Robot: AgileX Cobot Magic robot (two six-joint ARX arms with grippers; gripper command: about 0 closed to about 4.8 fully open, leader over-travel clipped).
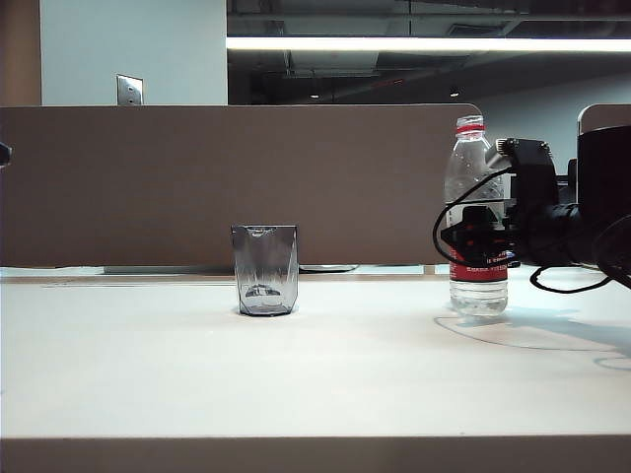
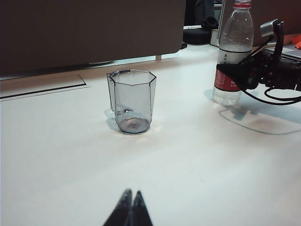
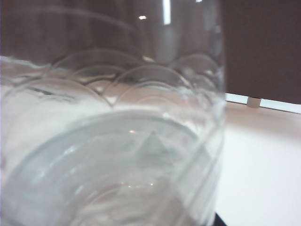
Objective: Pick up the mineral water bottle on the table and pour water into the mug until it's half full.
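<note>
Smoky grey glass marks the mug (image 1: 264,269), standing upright left of centre on the white tabletop (image 1: 315,374), with no water visible in it. My left gripper (image 2: 131,201) hangs low over the near part of the tabletop, well apart from the mug, its jaws pressed together on nothing.

Further right stands the mineral water bottle (image 1: 476,222), upright on its base, cap off, well apart from the mug. My right gripper (image 1: 480,236) is at its labelled middle, jaws either side of the label. I cannot tell whether they are actually pressing on the plastic; the right wrist view shows only the clear upper body of the bottle, very close.

The risks, as I judge them: thin plastic may buckle or slide if I lift before the grip is firm, and the bottle could tip or drop. The cap is already off, only its red ring left on the neck, so the water can pour. The mug is light; a knock from the bottle would topple it, and a steep tilt would overshoot half full.
</note>
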